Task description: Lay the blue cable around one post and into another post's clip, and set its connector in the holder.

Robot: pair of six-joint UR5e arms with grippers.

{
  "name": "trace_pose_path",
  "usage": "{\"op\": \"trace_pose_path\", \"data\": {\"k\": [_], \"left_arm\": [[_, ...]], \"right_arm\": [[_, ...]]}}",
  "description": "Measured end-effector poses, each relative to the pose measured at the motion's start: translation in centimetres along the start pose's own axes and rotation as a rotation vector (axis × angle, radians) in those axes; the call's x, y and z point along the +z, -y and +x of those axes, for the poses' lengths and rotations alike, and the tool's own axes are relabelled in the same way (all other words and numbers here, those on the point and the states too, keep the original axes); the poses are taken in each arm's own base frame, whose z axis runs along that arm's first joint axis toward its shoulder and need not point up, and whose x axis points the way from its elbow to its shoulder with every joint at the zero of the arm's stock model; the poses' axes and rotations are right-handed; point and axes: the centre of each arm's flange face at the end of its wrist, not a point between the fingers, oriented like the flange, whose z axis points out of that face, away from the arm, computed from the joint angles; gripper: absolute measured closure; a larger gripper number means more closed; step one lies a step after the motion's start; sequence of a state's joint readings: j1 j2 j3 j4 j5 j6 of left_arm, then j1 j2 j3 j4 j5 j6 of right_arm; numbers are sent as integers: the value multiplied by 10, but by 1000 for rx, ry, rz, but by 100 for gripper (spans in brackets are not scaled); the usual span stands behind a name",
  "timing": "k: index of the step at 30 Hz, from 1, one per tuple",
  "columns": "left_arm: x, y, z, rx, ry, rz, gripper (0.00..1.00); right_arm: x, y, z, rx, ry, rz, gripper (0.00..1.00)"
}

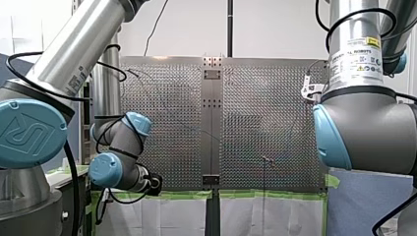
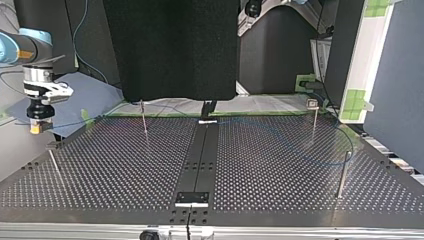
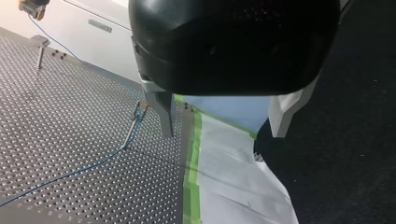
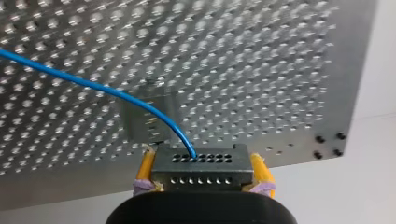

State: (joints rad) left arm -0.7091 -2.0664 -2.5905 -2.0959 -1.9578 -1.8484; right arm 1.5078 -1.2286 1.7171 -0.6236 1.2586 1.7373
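Observation:
My right gripper (image 4: 201, 173) is shut on the grey connector (image 4: 201, 164), with a yellow pad (image 4: 146, 167) at each side. The blue cable (image 4: 93, 86) leaves the connector's face and runs over the perforated board. A grey holder block (image 4: 145, 119) stands on the board just ahead of the connector. At the top view's left, my right gripper (image 2: 39, 126) hangs above the board's edge, near a short post (image 2: 54, 161). My left gripper (image 3: 224, 135) is open, with nothing between its fingers, beside a clip post (image 3: 137, 114) that the cable (image 3: 84, 168) passes.
More thin posts (image 2: 144, 117) (image 2: 314, 120) (image 2: 344, 172) stand on the board (image 2: 100, 170). A dark rail (image 2: 200, 160) runs down its middle. The cable (image 2: 300, 145) loops loosely at the top view's right. Green tape (image 3: 191, 177) and white sheeting border the board near my left gripper.

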Motion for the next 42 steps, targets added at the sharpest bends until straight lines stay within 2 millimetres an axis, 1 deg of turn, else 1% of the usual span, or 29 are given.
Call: {"op": "trace_pose_path", "data": {"k": [2,4,12,17,27,34,42], "left_arm": [[-1,-1,1,2,-5,-2,0],[-2,-1,1,3,-7,-2,0],[-2,-1,1,4,-11,-2,0],[-1,-1,1,15,-8,1,0],[15,9,-9,39,27,6,0],[20,11,-13,37,56,-6,0],[32,17,-22,16,106,0,0]], "right_arm": [[2,-3,-7,0,5,-1,100],[3,-5,-9,0,8,-3,100],[10,-10,-6,-4,12,9,100],[18,-14,-12,-8,19,17,100],[26,-21,-35,-15,47,47,100],[28,-24,-36,-22,44,64,100],[29,-25,-36,-24,39,77,100]]}}
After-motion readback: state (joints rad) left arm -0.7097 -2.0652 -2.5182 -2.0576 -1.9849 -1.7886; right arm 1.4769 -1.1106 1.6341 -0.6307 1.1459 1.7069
